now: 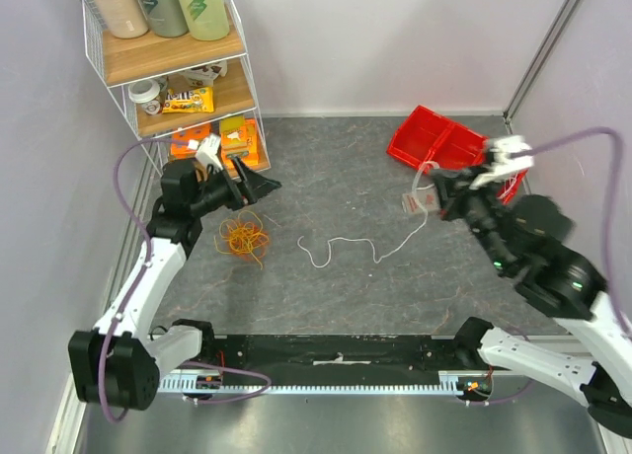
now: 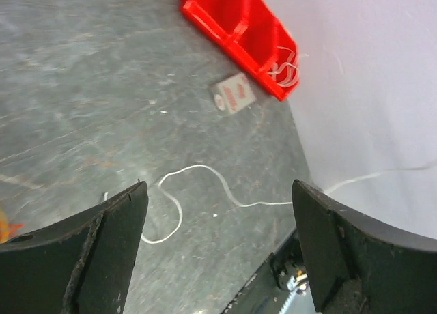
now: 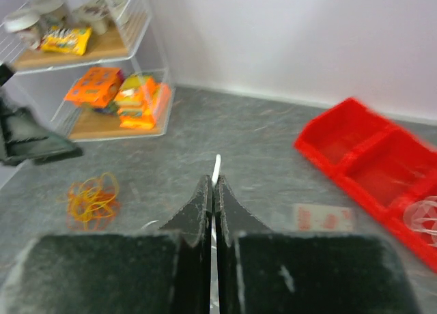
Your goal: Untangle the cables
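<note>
My right gripper [image 3: 214,184] pinches the white cable [image 1: 341,245], apparently. I'd draw it fast toward the far right corner, with my left gripper [image 1: 259,188] spread near the orange-yellow tangle [image 1: 243,237].

rack [image 1: 178,61] far-left | cable tangle [image 1: 243,239] before it | loose cable [image 1: 353,240] centre | bin [image 1: 420,128] far-right | card [image 1: 413,203] beside bin

The red bin [image 1: 439,140] looks glossy plastic, the grey tabletop [image 1: 336,178] matt and mottled, the shelf boards [image 1: 173,57] wooden.
</note>
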You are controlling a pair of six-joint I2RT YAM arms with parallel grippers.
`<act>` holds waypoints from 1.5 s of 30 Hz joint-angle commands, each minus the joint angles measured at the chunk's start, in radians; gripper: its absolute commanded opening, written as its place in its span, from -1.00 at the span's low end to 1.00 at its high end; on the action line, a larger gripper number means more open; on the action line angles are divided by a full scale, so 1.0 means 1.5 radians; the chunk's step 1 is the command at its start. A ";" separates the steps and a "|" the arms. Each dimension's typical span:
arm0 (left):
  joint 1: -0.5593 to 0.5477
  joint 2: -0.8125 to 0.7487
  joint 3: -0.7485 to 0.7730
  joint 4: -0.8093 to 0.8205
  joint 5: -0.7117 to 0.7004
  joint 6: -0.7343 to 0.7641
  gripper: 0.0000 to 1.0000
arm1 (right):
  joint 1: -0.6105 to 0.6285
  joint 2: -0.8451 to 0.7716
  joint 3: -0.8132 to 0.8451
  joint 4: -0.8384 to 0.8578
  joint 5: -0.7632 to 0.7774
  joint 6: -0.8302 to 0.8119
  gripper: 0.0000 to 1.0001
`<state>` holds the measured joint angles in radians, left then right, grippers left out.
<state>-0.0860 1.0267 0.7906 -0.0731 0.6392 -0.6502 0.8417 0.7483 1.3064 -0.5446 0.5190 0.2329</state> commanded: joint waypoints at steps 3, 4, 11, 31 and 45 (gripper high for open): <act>-0.054 0.060 0.114 0.083 0.046 -0.055 0.81 | 0.002 0.111 -0.191 0.209 -0.230 0.138 -1.00; -0.052 0.066 0.125 0.085 0.043 -0.055 0.81 | 0.001 0.135 -0.220 0.254 -0.265 0.161 -1.00; -0.050 0.104 0.219 0.011 -0.029 0.024 0.74 | 0.001 0.358 -0.225 0.342 -0.368 0.197 -1.00; -0.034 0.082 0.139 0.021 -0.048 0.090 0.68 | 0.001 0.566 -0.198 0.208 -0.251 0.157 -0.85; -0.029 0.094 0.130 0.039 -0.024 0.070 0.67 | 0.001 0.561 -0.245 0.276 -0.306 0.197 0.01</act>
<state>-0.1356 1.1690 0.9897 -0.0666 0.5789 -0.5484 0.8433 1.6131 0.9398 -0.2047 0.0814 0.4988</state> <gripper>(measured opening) 0.840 0.487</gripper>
